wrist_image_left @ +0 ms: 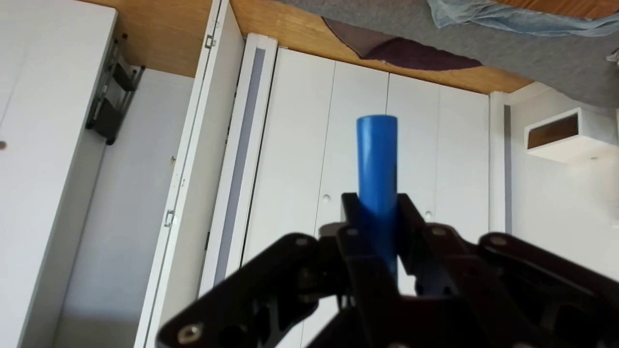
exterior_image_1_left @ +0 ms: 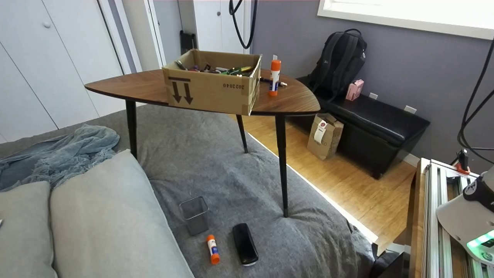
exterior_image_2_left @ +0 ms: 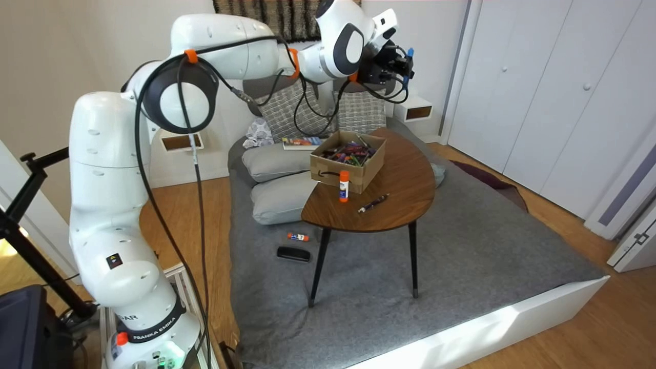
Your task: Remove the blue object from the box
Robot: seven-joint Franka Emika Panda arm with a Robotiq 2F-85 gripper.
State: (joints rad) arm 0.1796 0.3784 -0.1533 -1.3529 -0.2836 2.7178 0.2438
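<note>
1. Your gripper (wrist_image_left: 378, 212) is closed on the blue object (wrist_image_left: 377, 159); in the wrist view you can see its two dark fingers (wrist_image_left: 411, 227) pressed against it from either side
2. You have the blue object roughly upright, a good part of it sticking out past the fingers, and in an exterior view you can make out blue both above and below the gripper
3. Your arm (exterior_image_2_left: 110, 184) reaches out high, so the blue object is up in the air, well apart from the box (exterior_image_1_left: 208, 92)
4. You'll find the box in both exterior views, standing at the edge of the wooden table (exterior_image_1_left: 127, 85), its top open on a jumble of small coloured things (exterior_image_2_left: 351, 154), some of them pen-like
5. Beside the box you have an orange-capped glue stick (exterior_image_1_left: 274, 77) upright on the table, and near that a dark pen (exterior_image_2_left: 373, 203) lying flat
6. Lower down, on the grey bed (exterior_image_2_left: 492, 256) that the table's legs stand on, you can see another glue stick (exterior_image_1_left: 212, 250) on its side, between a mesh cup (exterior_image_1_left: 197, 224) and a rounded black case (exterior_image_1_left: 245, 244)
</note>
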